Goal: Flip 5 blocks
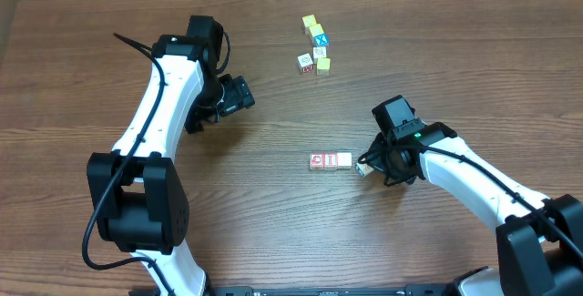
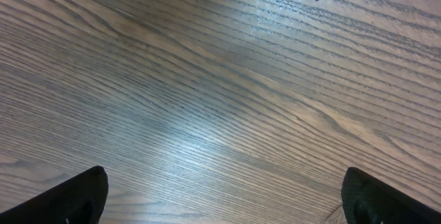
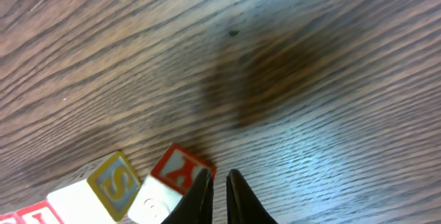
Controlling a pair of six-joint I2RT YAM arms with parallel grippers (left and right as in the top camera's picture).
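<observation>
Block (image 3: 178, 169) partly behind right tool (image 3: 219, 184)

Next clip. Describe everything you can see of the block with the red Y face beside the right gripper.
The Y block is a small cube, wooden by its look, lying on the wooden table. Its top face is white; the side facing the right wrist camera is red with a letter Y. It sits against the S block on one side. The right gripper, shut and empty, has a fingertip at its other edge; contact looks likely but not certain.
</observation>
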